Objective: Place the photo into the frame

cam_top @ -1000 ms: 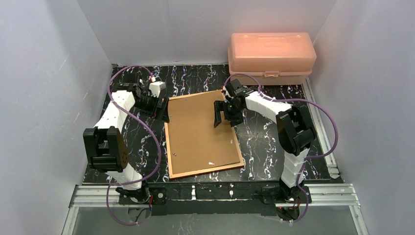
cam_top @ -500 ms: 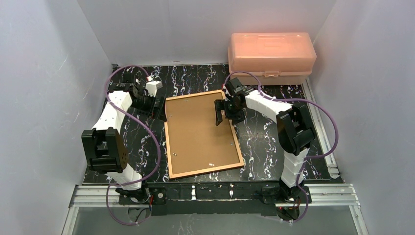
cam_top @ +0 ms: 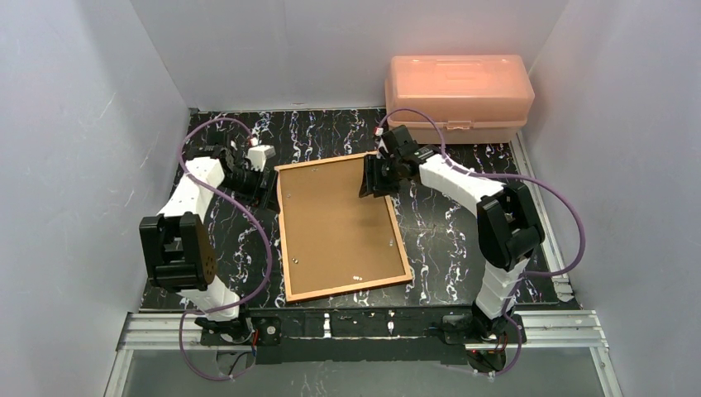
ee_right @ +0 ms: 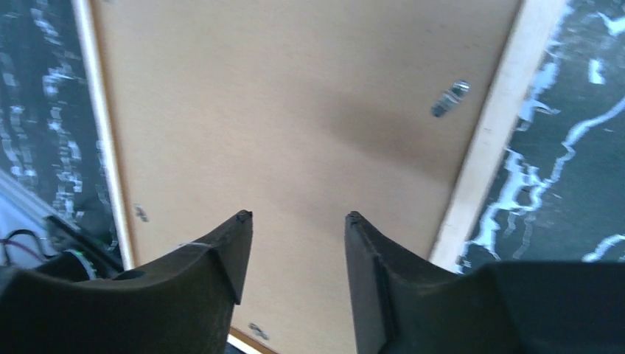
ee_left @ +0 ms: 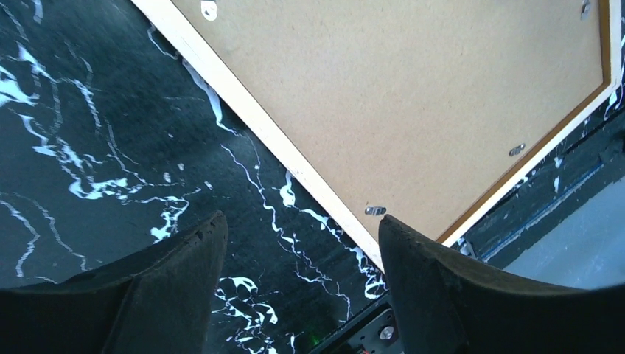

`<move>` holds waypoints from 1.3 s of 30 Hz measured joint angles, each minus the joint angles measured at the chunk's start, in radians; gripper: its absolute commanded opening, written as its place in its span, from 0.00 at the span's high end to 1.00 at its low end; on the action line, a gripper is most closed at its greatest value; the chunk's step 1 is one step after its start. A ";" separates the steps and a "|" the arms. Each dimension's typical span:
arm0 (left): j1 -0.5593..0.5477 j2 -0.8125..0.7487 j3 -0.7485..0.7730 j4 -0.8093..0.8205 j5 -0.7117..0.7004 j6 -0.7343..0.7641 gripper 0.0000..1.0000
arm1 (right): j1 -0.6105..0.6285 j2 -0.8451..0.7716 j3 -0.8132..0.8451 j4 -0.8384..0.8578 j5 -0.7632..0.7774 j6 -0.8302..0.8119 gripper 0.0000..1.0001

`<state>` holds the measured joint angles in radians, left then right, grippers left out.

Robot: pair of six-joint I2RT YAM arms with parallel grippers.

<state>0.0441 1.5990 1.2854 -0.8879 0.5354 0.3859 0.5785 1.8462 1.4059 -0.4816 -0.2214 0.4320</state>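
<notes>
Right gripper (cam_top: 374,178), jaws apart and empty, over the frame's (cam_top: 350,288) 1 o'clock corner; left gripper (cam_top: 266,186), also apart, frame at its 4 o'clock.

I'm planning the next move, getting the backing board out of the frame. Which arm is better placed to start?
Right, probably. The right gripper hangs open directly over the backing board, a clip close by. The left gripper, also open, hangs over the table beside the frame.

no readable txt, no labels, brands or nos., none on frame (cam_top: 350,289) or pink box (cam_top: 459,87)
</notes>
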 measured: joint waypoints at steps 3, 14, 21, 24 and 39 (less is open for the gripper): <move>0.000 0.017 -0.037 0.003 0.005 0.006 0.36 | 0.022 -0.029 -0.024 0.084 -0.035 0.034 0.64; 0.000 0.146 -0.085 0.027 0.066 -0.014 0.68 | 0.201 0.035 -0.030 0.301 -0.182 0.087 0.90; 0.000 0.167 -0.117 0.018 0.098 0.046 0.64 | 0.267 0.073 -0.073 0.312 -0.211 0.008 0.99; -0.004 0.171 -0.127 0.007 0.100 0.068 0.64 | 0.260 0.072 -0.079 0.289 -0.163 -0.026 0.99; -0.035 0.333 -0.068 -0.020 0.073 0.006 0.91 | -0.058 -0.437 -0.533 0.273 0.043 -0.019 0.39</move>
<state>0.0086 1.9324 1.2175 -0.9081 0.6083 0.3920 0.5205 1.4094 0.8734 -0.2089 -0.1780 0.4133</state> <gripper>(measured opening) 0.172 0.531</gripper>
